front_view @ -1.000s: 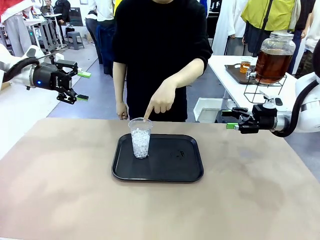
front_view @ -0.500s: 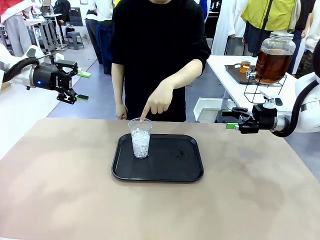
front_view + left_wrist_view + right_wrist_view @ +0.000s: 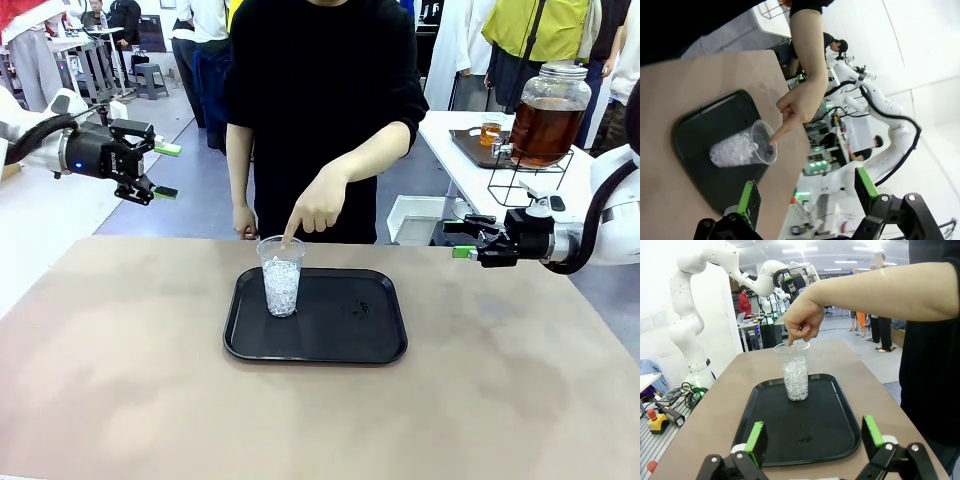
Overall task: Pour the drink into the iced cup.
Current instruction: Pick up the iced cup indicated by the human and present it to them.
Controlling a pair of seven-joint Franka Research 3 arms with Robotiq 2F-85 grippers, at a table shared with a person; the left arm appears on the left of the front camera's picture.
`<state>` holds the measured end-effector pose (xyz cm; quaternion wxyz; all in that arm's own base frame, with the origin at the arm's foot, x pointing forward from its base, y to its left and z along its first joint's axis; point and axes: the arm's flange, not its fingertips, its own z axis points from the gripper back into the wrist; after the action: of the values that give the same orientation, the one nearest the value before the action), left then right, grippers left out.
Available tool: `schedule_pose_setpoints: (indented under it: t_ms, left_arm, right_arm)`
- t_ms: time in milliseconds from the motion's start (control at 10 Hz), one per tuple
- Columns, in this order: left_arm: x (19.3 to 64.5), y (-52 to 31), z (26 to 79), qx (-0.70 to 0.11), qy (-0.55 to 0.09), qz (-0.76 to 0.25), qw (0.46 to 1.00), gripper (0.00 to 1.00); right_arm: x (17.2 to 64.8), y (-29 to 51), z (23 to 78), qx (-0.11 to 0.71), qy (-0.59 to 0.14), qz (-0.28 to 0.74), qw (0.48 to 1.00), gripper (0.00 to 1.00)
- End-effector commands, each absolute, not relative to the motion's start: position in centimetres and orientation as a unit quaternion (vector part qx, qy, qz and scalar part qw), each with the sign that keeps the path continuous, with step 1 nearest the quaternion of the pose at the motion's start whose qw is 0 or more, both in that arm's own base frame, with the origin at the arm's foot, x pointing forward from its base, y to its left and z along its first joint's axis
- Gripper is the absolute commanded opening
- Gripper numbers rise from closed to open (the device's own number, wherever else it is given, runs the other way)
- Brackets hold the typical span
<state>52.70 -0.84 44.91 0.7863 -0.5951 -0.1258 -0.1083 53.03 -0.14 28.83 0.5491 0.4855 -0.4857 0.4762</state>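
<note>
The cup (image 3: 281, 277), clear plastic and roughly two-thirds full of ice, stands upright at the left part of a black tray (image 3: 380, 345) on the worktop (image 3: 120, 400). That puts it between the two sets of fingers and well apart from both. A person at the far side reaches a hand (image 3: 318, 208) down over it, with the index fingertip at the rim. This looks like a pointing gesture marking the cup as the one to fill, not a grip on it. The left fingers (image 3: 168, 150) hang high off the worktop's far-left corner, spread wide and holding nothing, and they face across toward the cup. The right fingers (image 3: 460, 252) hover low at the worktop's right edge, also spread and empty. The right wrist view looks straight across the tray at the cup, a fair starting line for a reach. The drink (image 3: 545, 132), an amber-brown liquid, is nowhere near the cup. It sits in a big glass jar (image 3: 560, 75) with a spigot, raised on a wire stand on a white side table behind and above the right fingers, presumably so a vessel can go under the tap. A small glass of amber liquid (image 3: 490, 130) stands just beside that jar, and it may be the portion meant for pouring. Nothing has been poured, and neither arm has anything to pour from.
</note>
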Motion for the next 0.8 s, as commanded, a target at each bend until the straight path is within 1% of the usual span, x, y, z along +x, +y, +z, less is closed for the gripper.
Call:
schedule_pose_setpoints:
  t_ms: [0,200,300,400,500,600,700]
  left_arm:
    - [52.6,-1.0,44.7,-0.563,-0.212,-0.203,0.773,1.0]
    - [52.3,-1.3,44.4,-0.534,-0.273,-0.276,0.751,1.0]
    - [52.2,-1.5,44.2,-0.524,-0.286,-0.308,0.741,1.0]
    - [52.0,-1.5,44.1,-0.528,-0.284,-0.328,0.73,1.0]
    - [51.9,-1.2,44.5,-0.526,-0.263,-0.328,0.739,1.0]
    - [52.9,-1.3,44.6,-0.527,-0.279,-0.308,0.741,1.0]
    - [52.9,-1.3,44.6,-0.527,-0.279,-0.308,0.741,1.0]
  right_arm:
    - [53.0,-0.2,29.1,0.488,-0.486,0.476,0.546,1.0]
    - [53.0,-0.2,29.1,0.488,-0.486,0.476,0.546,1.0]
    - [53.0,-0.2,29.1,0.488,-0.486,0.476,0.546,1.0]
    - [53.0,-0.2,29.1,0.488,-0.486,0.476,0.546,1.0]
    - [53.0,-0.2,29.1,0.488,-0.486,0.476,0.546,1.0]
    - [53.0,-0.2,29.1,0.488,-0.486,0.476,0.546,1.0]
    - [53.0,-0.2,29.1,0.488,-0.486,0.476,0.546,1.0]
